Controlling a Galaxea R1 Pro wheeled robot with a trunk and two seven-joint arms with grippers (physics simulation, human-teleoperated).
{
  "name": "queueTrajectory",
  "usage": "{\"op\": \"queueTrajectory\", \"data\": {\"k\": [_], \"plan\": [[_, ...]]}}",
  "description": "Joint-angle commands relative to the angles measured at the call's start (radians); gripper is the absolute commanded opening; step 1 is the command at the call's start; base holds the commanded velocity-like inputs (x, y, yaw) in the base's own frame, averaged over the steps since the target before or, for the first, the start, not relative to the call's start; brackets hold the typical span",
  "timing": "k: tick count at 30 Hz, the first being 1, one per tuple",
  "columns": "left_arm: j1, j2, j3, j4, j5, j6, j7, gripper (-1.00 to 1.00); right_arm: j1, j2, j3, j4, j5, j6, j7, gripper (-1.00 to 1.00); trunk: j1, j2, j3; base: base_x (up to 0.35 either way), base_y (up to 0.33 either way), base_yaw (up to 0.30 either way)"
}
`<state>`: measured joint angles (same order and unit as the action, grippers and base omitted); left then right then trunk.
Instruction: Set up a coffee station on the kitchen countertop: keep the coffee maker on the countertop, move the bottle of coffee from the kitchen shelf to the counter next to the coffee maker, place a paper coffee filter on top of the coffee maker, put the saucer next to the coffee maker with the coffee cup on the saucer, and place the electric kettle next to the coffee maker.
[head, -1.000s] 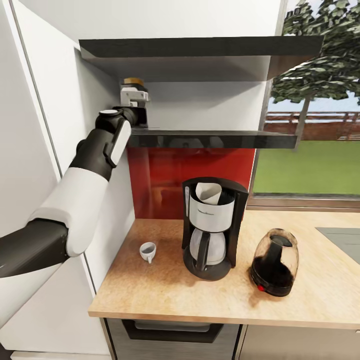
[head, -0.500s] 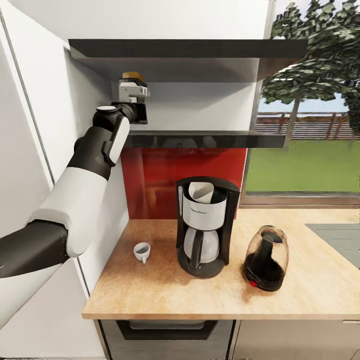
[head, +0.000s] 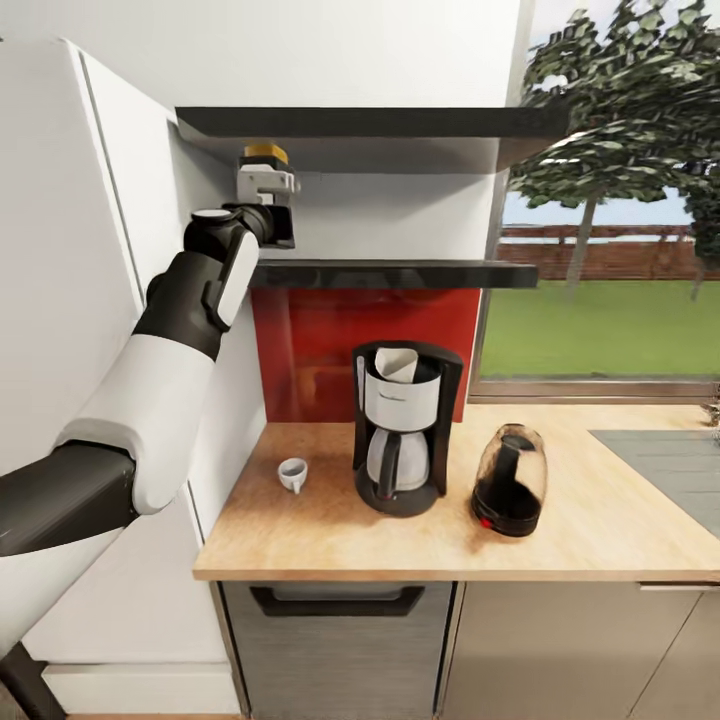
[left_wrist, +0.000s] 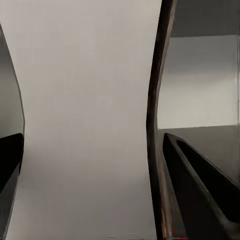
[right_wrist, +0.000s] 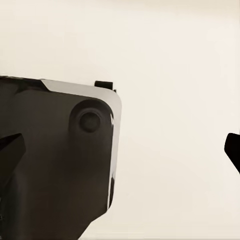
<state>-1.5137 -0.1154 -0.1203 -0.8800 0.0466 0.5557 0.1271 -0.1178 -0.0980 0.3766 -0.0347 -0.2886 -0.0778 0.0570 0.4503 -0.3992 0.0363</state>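
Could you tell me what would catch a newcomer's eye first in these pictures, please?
The left arm's end effector reaches up to the kitchen shelf, closed around the bottle of coffee at the shelf's wall end. Below, on the kitchen countertop, the coffee maker stands with the coffee cup and electric kettle on either side.

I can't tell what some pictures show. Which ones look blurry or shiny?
Left wrist view: a pale, waisted white-labelled jar looms close and soft. Head view: sharper, the glossy black shelf mirrors the wall; the egg-shaped glass kettle casts a shadow on the wood-grain countertop.
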Motion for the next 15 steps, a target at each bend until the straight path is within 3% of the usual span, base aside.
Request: {"op": "queueTrajectory", "data": {"k": [1, 7, 11, 15], "plan": [[0.000, 0.000, -0.002, -0.002, 0.004, 0.004, 0.006, -1.00, 0.000, 0.000, 0.007, 0.001, -0.011, -0.004, 0.004, 1.00, 0.000, -0.001, 0.000, -0.336, 0.000, 0.000], [0.000, -0.003, -0.002, -0.008, 0.005, 0.004, 0.006, -1.00, 0.000, 0.001, 0.007, 0.001, -0.011, -0.004, 0.004, 1.00, 0.000, -0.001, 0.000, -0.337, 0.000, 0.000], [0.007, -0.003, -0.004, -0.060, 0.009, 0.004, -0.007, -1.00, 0.000, 0.001, 0.007, 0.001, -0.011, -0.004, 0.004, 1.00, 0.000, -0.001, 0.000, -0.222, 0.000, 0.000], [0.020, 0.001, -0.004, -0.088, 0.003, 0.004, -0.129, -1.00, 0.000, 0.001, 0.007, 0.001, -0.011, -0.004, 0.004, 1.00, 0.000, -0.001, 0.000, -0.030, 0.000, 0.000]]}}
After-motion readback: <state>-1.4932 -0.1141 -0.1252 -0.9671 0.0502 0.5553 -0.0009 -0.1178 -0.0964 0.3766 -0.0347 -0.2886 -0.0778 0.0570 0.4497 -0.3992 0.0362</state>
